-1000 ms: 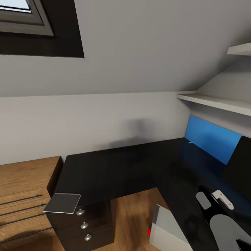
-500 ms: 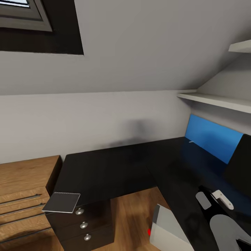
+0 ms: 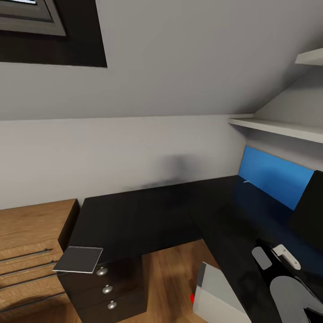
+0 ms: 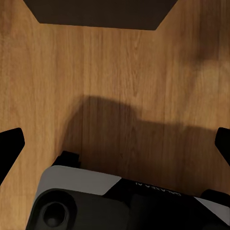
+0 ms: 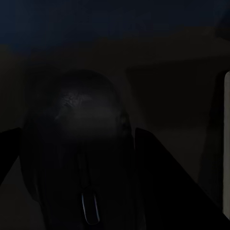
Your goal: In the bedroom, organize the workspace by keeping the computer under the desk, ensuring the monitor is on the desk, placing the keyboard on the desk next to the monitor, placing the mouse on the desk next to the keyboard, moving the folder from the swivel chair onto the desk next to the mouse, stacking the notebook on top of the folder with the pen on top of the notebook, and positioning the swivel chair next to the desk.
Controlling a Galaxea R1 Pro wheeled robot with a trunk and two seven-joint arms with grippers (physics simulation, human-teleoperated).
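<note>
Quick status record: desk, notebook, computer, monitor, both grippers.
desk: glossy black top, L-shaped
notebook: flat on the desk corner above the drawers
computer: on the floor at the desk's inner edge, red light showing
monitor: on the desk, cut off by the picture's edge
left gripper: open, over wood floor
right gripper: dim view, mouse between the fingers, grip unclear

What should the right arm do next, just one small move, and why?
Probably ease the right gripper down toward the glossy black L-shaped desk. The small dark rounded mouse sits between its fingers, though it is too dark to tell whether they actually grip it.
</note>
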